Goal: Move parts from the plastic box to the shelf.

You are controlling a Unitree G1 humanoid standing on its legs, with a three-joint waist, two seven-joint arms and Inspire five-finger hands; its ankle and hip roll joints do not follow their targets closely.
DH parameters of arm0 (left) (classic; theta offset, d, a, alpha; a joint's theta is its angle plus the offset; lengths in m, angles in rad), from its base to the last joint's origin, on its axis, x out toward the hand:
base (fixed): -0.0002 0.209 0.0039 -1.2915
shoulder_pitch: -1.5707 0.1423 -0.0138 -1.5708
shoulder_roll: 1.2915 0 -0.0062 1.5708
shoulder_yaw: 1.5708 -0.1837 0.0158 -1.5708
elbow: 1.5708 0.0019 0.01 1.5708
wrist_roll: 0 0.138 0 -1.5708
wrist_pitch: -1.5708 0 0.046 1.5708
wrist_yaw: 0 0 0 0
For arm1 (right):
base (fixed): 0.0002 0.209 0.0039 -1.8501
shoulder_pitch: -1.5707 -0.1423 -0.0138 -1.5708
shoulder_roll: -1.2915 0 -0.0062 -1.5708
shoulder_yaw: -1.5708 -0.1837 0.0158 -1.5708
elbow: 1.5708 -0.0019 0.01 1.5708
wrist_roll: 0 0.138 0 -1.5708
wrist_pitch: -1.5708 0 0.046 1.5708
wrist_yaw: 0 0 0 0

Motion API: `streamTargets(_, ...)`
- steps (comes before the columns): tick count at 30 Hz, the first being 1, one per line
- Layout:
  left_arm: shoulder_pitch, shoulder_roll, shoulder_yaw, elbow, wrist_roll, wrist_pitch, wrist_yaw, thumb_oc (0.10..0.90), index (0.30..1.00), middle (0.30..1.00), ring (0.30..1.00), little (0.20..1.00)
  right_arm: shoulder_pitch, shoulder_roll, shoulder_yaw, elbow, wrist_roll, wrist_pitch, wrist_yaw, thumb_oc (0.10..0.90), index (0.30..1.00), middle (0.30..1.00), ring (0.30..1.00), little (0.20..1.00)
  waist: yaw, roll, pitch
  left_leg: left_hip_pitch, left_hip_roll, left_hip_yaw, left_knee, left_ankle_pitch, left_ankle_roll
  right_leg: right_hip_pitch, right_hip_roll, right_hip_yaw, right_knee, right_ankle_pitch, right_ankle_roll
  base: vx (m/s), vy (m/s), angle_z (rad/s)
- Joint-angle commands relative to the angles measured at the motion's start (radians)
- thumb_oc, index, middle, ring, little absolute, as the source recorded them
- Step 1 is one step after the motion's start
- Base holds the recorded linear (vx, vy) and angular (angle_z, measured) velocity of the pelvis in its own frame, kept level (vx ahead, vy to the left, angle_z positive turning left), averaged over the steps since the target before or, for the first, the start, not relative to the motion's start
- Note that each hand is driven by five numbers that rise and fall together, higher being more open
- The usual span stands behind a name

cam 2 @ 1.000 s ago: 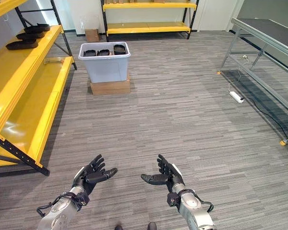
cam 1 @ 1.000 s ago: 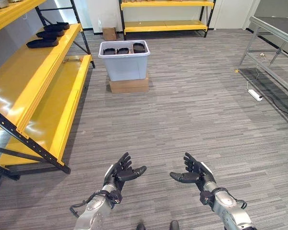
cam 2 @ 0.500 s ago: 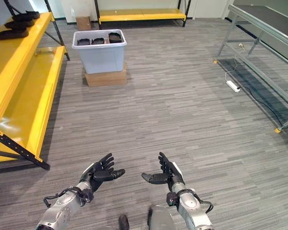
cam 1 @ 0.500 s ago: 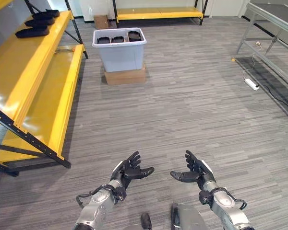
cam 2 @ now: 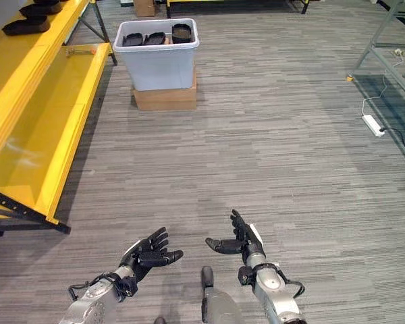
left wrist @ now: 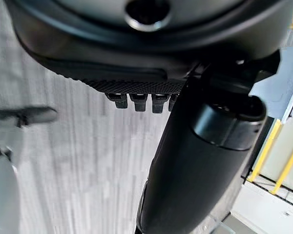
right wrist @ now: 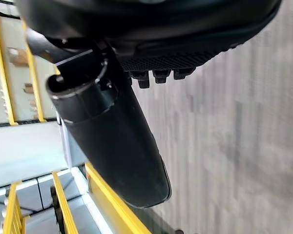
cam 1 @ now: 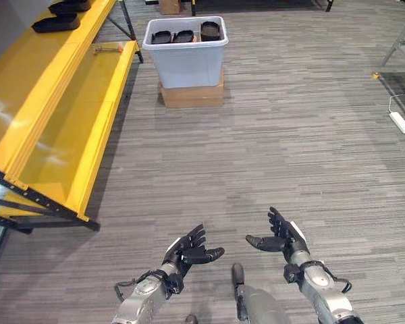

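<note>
Holding 3 black parts [cam 1: 184,35]: plastic box [cam 1: 187,64]

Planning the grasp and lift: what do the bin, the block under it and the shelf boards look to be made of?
Bin: pale blue-grey plastic, smooth, moulded rim, slightly translucent look. Block under it: likely a cardboard box, matte brown with flat faces. Shelf boards: glossy yellow, with ceiling light reflecting off them; probably painted metal, though coated board is possible. Frame: black perforated steel by its look.
</note>
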Motion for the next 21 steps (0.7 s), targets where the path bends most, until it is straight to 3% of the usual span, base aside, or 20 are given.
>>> streamTargets(1,-0.030,0.005,0.001,-0.122,-0.029,-0.041,-0.047,0.900,1.000,1.000,1.000,1.000,-0.022,0.003,0.006,-0.081,0.003,-0.062,0.006,0.900,1.000,1.000,1.000,1.000,-0.019,-0.030,-0.083,0.023,-0.133,0.035,0.053,-0.113,0.063,-0.047,-0.078,0.032,-0.010,0.014,0.102,0.42,-0.304,0.06)
streamTargets(3,-0.030,0.002,-0.004,-0.119,-0.030,-0.035,-0.047,0.900,1.000,1.000,1.000,1.000,-0.020,-0.005,0.009,-0.090,-0.004,-0.052,-0.008,0.900,1.000,1.000,1.000,1.000,-0.028,-0.023,-0.089,0.013,-0.113,0.038,0.074,-0.085,0.050,-0.050,-0.061,0.041,0.004,-0.004,0.086,0.26,-0.205,0.14)
streamTargets(5,-0.032,-0.005,-0.011,-0.110,-0.016,-0.039,-0.056,0.900,1.000,1.000,1.000,1.000,-0.017,-0.012,0.003,-0.089,0.008,-0.051,0.000,0.900,1.000,1.000,1.000,1.000,-0.041,-0.006,-0.102,-0.004,-0.085,0.034,0.112,-0.008,0.019,-0.056,-0.034,0.036,0.016,-0.034,0.059,0.24,-0.194,0.04)
streamTargets(9,-0.035,-0.006,-0.011,-0.105,-0.018,-0.046,-0.052,0.900,1.000,1.000,1.000,1.000,-0.014,-0.018,0.000,-0.095,0.006,-0.042,0.010,0.900,1.000,1.000,1.000,1.000,-0.048,0.000,-0.110,-0.039,-0.077,0.033,0.161,0.032,0.006,-0.045,-0.018,0.040,0.016,-0.061,0.041,0.14,-0.110,-0.06)
streamTargets(10,-0.061,-0.010,-0.013,-0.097,-0.028,-0.052,-0.044,0.900,1.000,1.000,1.000,1.000,-0.014,-0.027,0.001,-0.100,-0.003,-0.038,0.018,0.900,1.000,1.000,1.000,1.000,-0.056,0.004,-0.109,-0.100,-0.061,0.042,0.230,0.079,-0.006,-0.037,-0.005,0.052,0.021,-0.086,0.019,0.23,-0.203,-0.07)
streamTargets(17,-0.071,-0.014,-0.015,-0.083,-0.031,-0.078,0.000,0.900,1.000,1.000,1.000,1.000,-0.006,-0.038,0.005,-0.107,0.013,-0.027,0.069,0.900,1.000,1.000,1.000,1.000,-0.067,0.019,-0.125,-0.108,-0.048,0.050,0.293,0.143,-0.036,-0.040,0.009,0.027,0.031,-0.125,-0.014,0.08,-0.108,-0.10)
streamTargets(19,-0.066,-0.017,-0.013,-0.066,-0.031,-0.082,0.003,0.900,1.000,1.000,1.000,1.000,0.004,-0.040,0.007,-0.104,0.008,-0.030,0.089,0.900,1.000,1.000,1.000,1.000,-0.070,0.018,-0.139,-0.114,-0.044,0.070,0.374,0.193,-0.051,-0.017,0.014,0.007,0.015,-0.135,-0.030,0.06,-0.128,0.19)
streamTargets(21,-0.062,-0.029,-0.007,-0.034,-0.051,-0.086,0.004,0.900,1.000,1.000,1.000,1.000,0.012,-0.040,0.017,-0.102,0.003,-0.049,0.102,0.900,1.000,1.000,1.000,1.000,-0.067,0.004,-0.142,-0.165,-0.037,0.095,0.546,0.244,-0.063,0.021,0.017,-0.004,0.000,-0.145,-0.051,0.09,-0.217,0.10)
